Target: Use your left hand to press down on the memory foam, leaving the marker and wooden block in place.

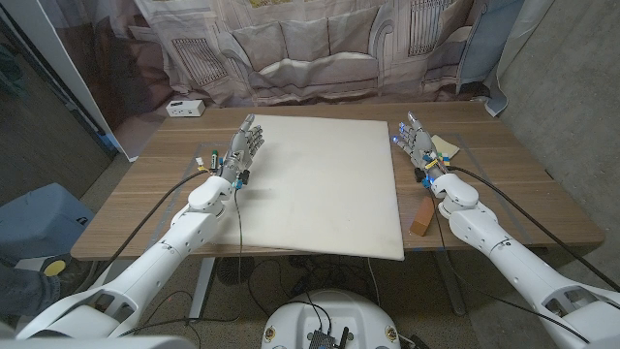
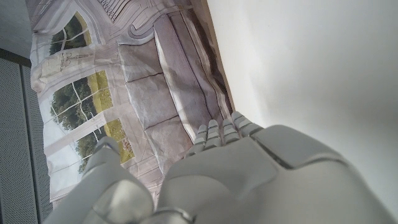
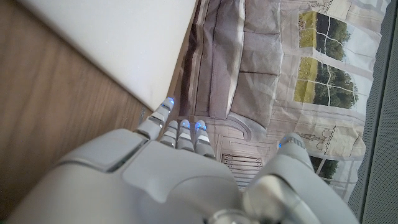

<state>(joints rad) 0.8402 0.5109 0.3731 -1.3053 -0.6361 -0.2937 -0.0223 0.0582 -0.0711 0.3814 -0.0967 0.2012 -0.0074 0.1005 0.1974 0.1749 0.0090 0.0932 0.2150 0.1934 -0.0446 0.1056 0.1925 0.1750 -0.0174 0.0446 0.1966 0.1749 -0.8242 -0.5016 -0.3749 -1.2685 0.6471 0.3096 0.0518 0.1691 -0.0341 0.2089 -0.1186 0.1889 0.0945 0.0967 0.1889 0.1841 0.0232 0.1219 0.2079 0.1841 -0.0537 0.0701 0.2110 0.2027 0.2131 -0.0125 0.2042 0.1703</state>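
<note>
The white memory foam lies as a large square sheet across the middle of the table; it also shows as foam and foam in the wrist views. My left hand is at the foam's far left edge, fingers stretched out and apart, holding nothing; it does not touch the foam. The same left hand shows from behind in its wrist view. A small marker lies on the wood just left of my left wrist. The brown wooden block sits right of the foam, beside my right forearm. My right hand is empty, fingers apart.
A white box stands at the table's back left corner. A pale yellow wedge lies just right of my right hand. Cables run along both arms. A printed curtain hangs behind the wooden table.
</note>
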